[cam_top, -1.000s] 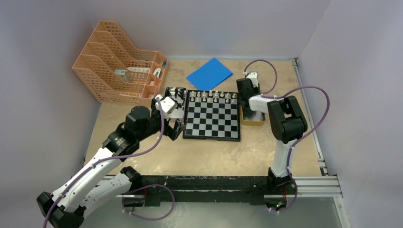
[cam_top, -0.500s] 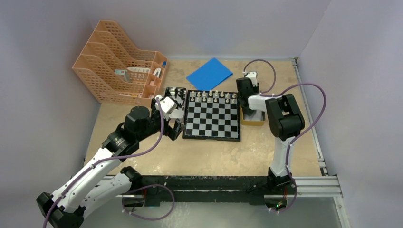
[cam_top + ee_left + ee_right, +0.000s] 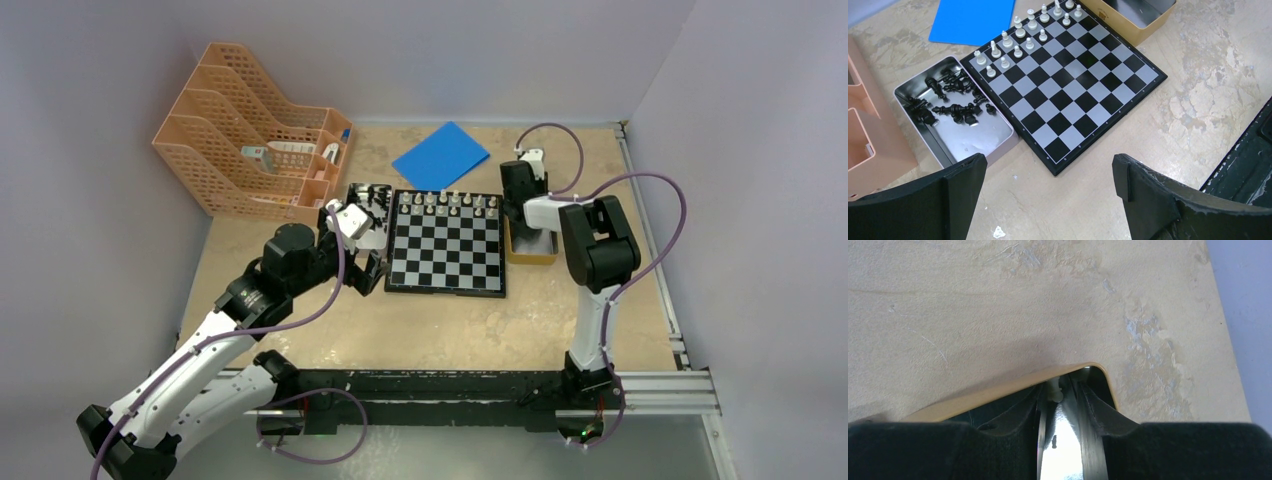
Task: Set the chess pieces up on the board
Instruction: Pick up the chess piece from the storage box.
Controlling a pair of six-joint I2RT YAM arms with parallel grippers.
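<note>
The board (image 3: 446, 250) lies mid-table, and cream-white chess pieces (image 3: 448, 203) fill its two far rows except for one square in the second row. Black chess pieces (image 3: 953, 100) lie loose in a silver tin (image 3: 973, 145) by the board's left side. My left gripper (image 3: 1048, 175) hangs open and empty over the bare table just outside the board's near left corner. My right gripper (image 3: 1060, 389) reaches down into the far end of a yellow tin (image 3: 998, 392) to the right of the board. Its jaws stand narrowly apart. A small white piece (image 3: 1054, 392) sits between the fingertips, close to the left one, with a gap on its other side.
A blue sheet (image 3: 441, 156) lies behind the board. An orange file rack (image 3: 250, 160) stands at the far left, close to the silver tin (image 3: 362, 195). Grey walls close in the table on three sides. A metal rail (image 3: 660, 260) runs along the right edge.
My right gripper has shifted slightly to the right and farther back over the yellow tin. The left arm and the pieces on the board have not moved.
</note>
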